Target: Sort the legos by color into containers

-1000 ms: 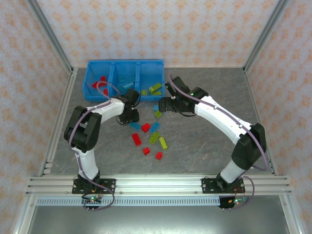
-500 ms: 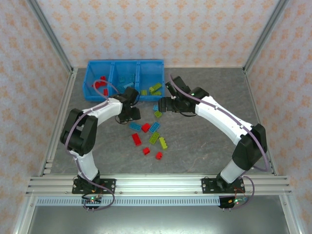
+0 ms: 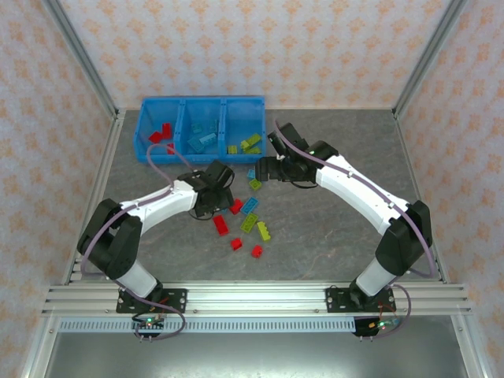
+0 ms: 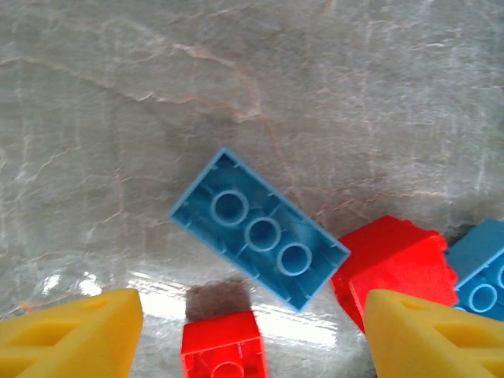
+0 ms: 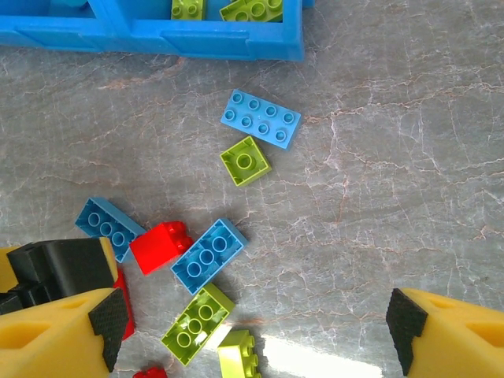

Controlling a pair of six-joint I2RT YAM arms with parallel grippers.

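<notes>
Looking down from above, we see loose legos [image 3: 240, 216] scattered at the frame's centre, below the blue containers [image 3: 203, 100] at upper left, which hold sorted ones. Our left gripper [image 4: 252, 335] hangs wide open over an upturned blue brick [image 4: 260, 234], gripping nothing; our right gripper [image 5: 252, 331] gapes empty too, near the containers' right end.

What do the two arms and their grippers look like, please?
The left arm and right arm have white shells, black joints and black wrist housings, each with a thin purple cable looping along it. The left gripper has yellow wedge-shaped fingers; the right gripper has the same yellow, tipped with black pads.
</notes>
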